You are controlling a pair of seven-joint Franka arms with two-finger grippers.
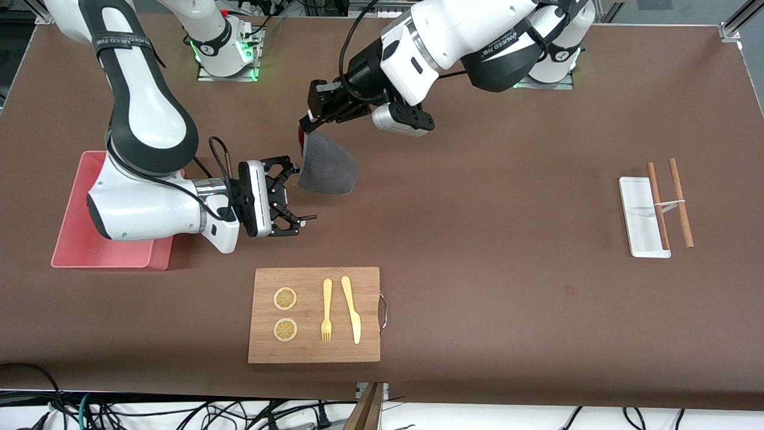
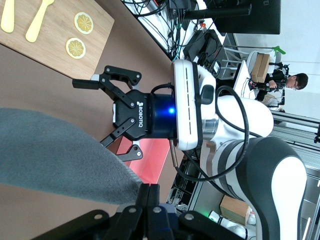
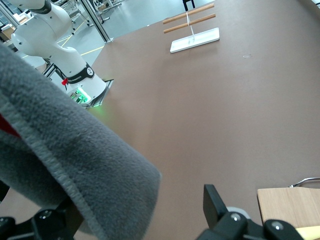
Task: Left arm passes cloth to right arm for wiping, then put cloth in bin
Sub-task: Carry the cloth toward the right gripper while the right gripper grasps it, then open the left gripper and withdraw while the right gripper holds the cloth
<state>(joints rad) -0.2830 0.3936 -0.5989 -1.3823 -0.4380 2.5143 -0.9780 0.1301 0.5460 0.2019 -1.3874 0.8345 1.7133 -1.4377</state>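
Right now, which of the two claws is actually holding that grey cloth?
The left gripper, up in the air, is shut on the cloth's top edge, so it hangs from it. The right gripper is open beside the cloth, gripping nothing.

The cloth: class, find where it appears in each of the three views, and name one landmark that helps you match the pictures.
Front view: the cloth hangs from the left claw, beside the open right claw.
Left wrist view: its grey face reaches in from the left edge.
Right wrist view: it drapes across the near foreground.
Shared landmark: the wooden cutting board.
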